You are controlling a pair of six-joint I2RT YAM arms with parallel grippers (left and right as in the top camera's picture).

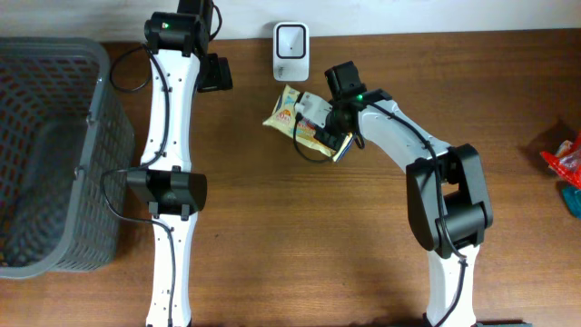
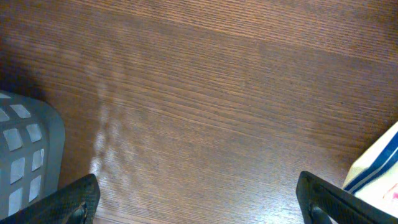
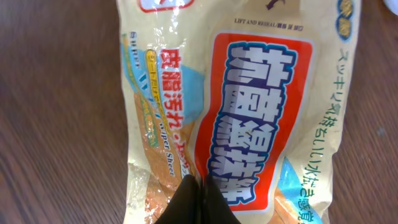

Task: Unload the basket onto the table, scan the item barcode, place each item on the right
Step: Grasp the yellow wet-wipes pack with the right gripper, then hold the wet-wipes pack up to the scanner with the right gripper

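The item is a yellow-and-white packet (image 1: 289,113) with a red label panel and blue lettering (image 3: 249,106), held just below a white barcode scanner (image 1: 290,50) at the table's back edge. My right gripper (image 1: 321,125) is shut on the packet. In the right wrist view its black fingers (image 3: 199,196) meet, pinching the film at the packet's near end. No barcode shows on the face I see. My left gripper (image 1: 215,73) hovers left of the scanner, open, with only bare wood between its fingertips (image 2: 202,205).
A grey mesh basket (image 1: 54,154) fills the left side; its corner (image 2: 25,155) appears in the left wrist view. Red and teal packets (image 1: 565,162) lie at the right edge. A pale blue-striped object (image 2: 379,174) sits beside the left gripper's right finger.
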